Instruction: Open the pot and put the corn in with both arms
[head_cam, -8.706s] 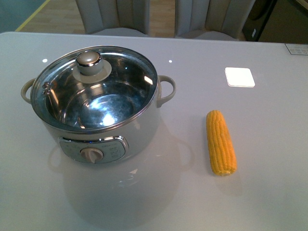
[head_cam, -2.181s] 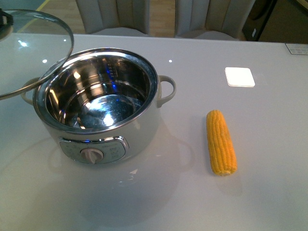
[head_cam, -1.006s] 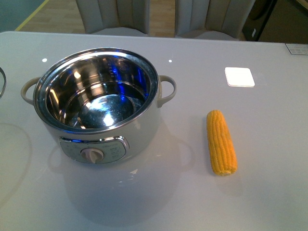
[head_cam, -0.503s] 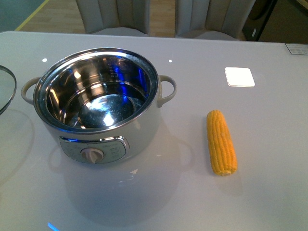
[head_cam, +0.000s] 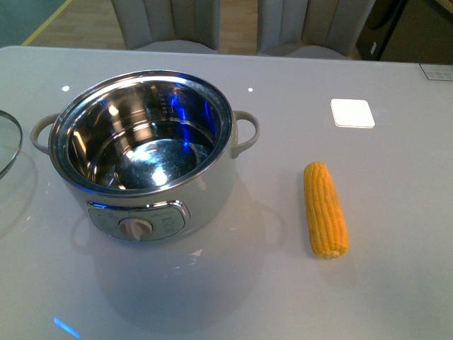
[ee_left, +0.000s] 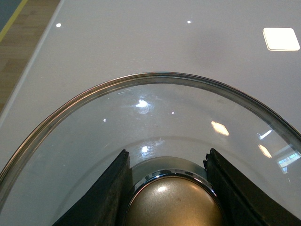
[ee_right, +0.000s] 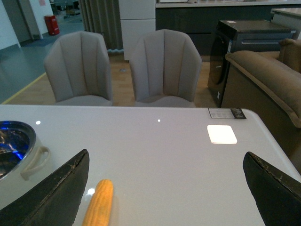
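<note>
Lid (ee_left: 141, 122) moved aside; pot (head_cam: 145, 152) gleams open, empty.

Your left gripper (ee_left: 167, 154) was clamped on the knob (ee_left: 174, 202) of the glass lid (ee_left: 141, 113). Its two black fingers (ee_left: 110, 193) pressed against opposite sides of the knob, and the wrist was angled downward over the glass. Your right gripper (ee_right: 165, 155) was spread wide with nothing between its jaws. Its dark fingers (ee_right: 61, 188) stood well apart, and that wrist was held close to level, pointing forward the way you faced.
</note>
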### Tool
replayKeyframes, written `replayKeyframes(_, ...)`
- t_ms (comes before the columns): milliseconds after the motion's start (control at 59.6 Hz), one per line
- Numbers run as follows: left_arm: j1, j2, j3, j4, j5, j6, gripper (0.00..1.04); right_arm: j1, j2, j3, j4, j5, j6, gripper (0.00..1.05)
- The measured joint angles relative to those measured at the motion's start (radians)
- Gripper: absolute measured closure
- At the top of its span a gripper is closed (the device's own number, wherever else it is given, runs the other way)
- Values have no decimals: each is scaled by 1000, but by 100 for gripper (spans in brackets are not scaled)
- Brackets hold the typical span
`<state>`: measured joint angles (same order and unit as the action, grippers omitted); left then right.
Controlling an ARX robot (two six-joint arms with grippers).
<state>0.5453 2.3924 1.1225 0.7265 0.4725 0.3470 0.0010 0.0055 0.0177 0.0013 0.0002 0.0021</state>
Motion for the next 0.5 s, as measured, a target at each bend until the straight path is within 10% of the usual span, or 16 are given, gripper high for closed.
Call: replayKeyframes(503,-12,94,127,-28,17,18,62,0,0,0,0,0,0,9)
